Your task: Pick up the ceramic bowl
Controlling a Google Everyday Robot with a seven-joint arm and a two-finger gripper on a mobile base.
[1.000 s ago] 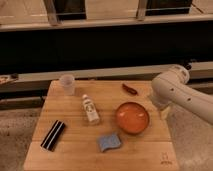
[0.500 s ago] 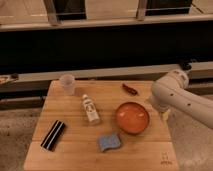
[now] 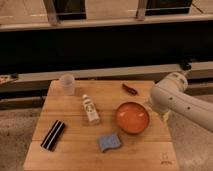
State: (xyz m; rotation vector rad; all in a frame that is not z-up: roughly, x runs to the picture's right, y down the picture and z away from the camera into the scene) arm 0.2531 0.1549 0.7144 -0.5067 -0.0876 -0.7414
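The ceramic bowl [image 3: 132,117] is a round, shallow, glossy orange-red bowl. It sits upright on the right half of the wooden table [image 3: 75,155]. The white arm [image 3: 182,102] reaches in from the right, and its bulky end hangs just right of the bowl's rim. The gripper [image 3: 161,116] lies at the arm's lower left end, mostly hidden behind the arm's body, close beside the bowl's right edge.
A blue sponge [image 3: 109,142] lies just in front of the bowl. A small white bottle [image 3: 90,109] lies to the bowl's left. A translucent cup [image 3: 67,83] stands at the back left. A black box [image 3: 53,134] lies front left. A red chili [image 3: 129,89] lies behind the bowl.
The arm has shifted slightly down and toward the bowl's right side. The objects on the table have not moved.
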